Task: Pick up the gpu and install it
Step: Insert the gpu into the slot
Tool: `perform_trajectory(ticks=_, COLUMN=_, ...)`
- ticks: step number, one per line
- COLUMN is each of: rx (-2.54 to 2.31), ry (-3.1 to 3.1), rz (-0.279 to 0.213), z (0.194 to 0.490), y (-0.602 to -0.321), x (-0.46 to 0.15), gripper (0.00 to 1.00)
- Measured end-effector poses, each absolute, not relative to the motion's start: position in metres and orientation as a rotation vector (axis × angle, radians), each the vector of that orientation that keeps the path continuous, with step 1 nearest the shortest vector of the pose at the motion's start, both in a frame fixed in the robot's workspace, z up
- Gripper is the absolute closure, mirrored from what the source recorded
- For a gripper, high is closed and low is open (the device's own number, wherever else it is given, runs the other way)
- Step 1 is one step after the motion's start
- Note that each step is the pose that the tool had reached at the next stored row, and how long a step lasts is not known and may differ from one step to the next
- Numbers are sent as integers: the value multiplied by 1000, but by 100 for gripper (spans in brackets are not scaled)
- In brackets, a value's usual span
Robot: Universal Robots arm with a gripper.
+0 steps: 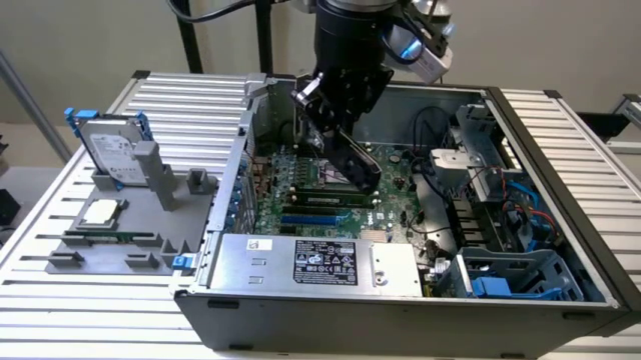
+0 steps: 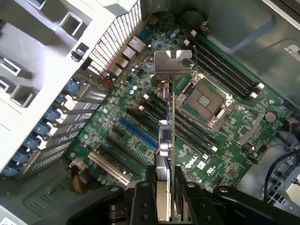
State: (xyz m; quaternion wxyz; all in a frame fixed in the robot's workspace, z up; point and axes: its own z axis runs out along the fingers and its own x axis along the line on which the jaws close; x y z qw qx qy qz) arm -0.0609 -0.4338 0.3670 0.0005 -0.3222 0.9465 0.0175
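We are viewing one gripper that is clamping one gpu. Its two fingers are closing on opposite faces of the card, parted only by the board between them.

**Orientation.** The gpu is hanging inside the open computer case, over the green motherboard. In the exterior view its long axis is reaching from the gripper toward the exterior view's back left, mostly hidden behind the gripper, and the gripper's fingertip is showing over the middle of the board. In the wrist view we are looking along the card edge-on. Its grey metal bracket is pointing away from the gripper, beside the CPU socket. We cannot tell whether the card is touching the motherboard.

**Counts.** We are counting one case, one motherboard and one CPU socket with nothing in it. One blue slot is lying among several black slots. One silver power supply is sitting along the case's near edge. On the slatted table, at the exterior view's left, one grey fixture is carrying one hard drive, which has blue rails and is standing on edge. It is also carrying one square CPU chip, which is lying flat.

**Markings.** The power supply is bearing one black label with white print, and the hard drive is bearing one white label. We cannot read the writing on either.
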Motion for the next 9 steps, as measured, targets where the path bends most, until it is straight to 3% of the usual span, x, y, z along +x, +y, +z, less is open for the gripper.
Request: perform_trajectory(ticks=9, rx=-1251, ry=2882, rz=54, z=363, y=-434, x=-61, gripper=100)
